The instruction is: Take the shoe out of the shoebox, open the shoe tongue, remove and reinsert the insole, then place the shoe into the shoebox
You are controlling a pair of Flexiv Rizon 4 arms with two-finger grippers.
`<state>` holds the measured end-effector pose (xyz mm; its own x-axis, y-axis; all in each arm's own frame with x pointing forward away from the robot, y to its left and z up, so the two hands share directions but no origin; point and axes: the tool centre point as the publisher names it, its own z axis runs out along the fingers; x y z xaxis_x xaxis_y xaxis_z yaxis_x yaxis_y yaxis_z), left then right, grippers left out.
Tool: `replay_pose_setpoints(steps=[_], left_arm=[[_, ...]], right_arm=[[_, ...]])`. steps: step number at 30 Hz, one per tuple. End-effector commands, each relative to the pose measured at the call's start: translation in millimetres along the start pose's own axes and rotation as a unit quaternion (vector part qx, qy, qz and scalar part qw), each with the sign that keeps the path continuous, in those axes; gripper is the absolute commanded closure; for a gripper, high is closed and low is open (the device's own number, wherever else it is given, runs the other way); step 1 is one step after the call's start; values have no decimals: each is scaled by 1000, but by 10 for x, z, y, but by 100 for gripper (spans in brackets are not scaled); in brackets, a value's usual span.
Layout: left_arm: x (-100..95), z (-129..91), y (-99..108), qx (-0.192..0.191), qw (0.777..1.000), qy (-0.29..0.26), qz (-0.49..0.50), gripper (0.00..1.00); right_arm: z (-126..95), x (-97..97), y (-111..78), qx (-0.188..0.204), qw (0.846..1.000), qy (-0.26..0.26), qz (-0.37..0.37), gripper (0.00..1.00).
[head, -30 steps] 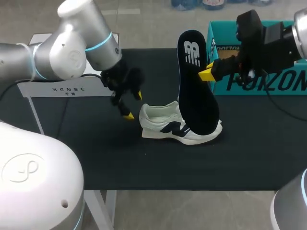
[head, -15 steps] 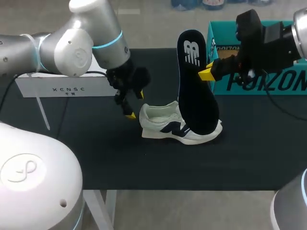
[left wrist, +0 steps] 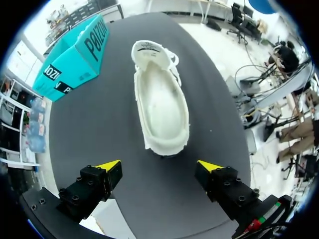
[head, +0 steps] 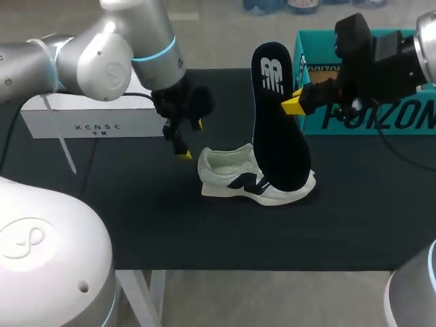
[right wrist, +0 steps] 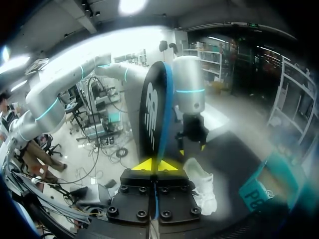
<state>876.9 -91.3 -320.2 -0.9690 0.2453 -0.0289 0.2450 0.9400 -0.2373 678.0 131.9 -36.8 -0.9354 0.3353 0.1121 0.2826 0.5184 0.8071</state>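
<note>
A white shoe (head: 235,178) with a navy logo lies on the black table, its heel toward my left arm. My right gripper (head: 294,102) is shut on the edge of the black insole (head: 276,116), which is held upright in the air, well above the shoe. In the right wrist view the insole (right wrist: 152,112) rises from the closed yellow tips of my right gripper (right wrist: 156,165). My left gripper (head: 191,139) hangs open just behind the heel, holding nothing. In the left wrist view the shoe (left wrist: 162,107) lies ahead of the spread tips of my left gripper (left wrist: 159,166), its inside bare. The teal shoebox (head: 381,112) stands at the back right.
A long white box (head: 88,124) lies at the table's back left. The black table top (head: 204,231) runs bare in front of the shoe to the near edge. The teal shoebox (left wrist: 75,50) lies beyond the shoe's toe on one side.
My left arm has swung to the right and its gripper has risen a little near the shoe's heel. The right arm, the insole and the shoe have stayed put.
</note>
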Motion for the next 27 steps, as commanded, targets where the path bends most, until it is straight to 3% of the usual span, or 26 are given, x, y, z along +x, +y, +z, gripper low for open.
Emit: replay_pose_setpoints(steps=[1, 27], left_arm=[[103, 19, -79, -7, 1000, 8, 2, 0], [158, 68, -117, -2, 1000, 11, -7, 0]], right_arm=[[23, -9, 5, 0, 1000, 0, 0, 100], [23, -9, 5, 0, 1000, 0, 0, 100]])
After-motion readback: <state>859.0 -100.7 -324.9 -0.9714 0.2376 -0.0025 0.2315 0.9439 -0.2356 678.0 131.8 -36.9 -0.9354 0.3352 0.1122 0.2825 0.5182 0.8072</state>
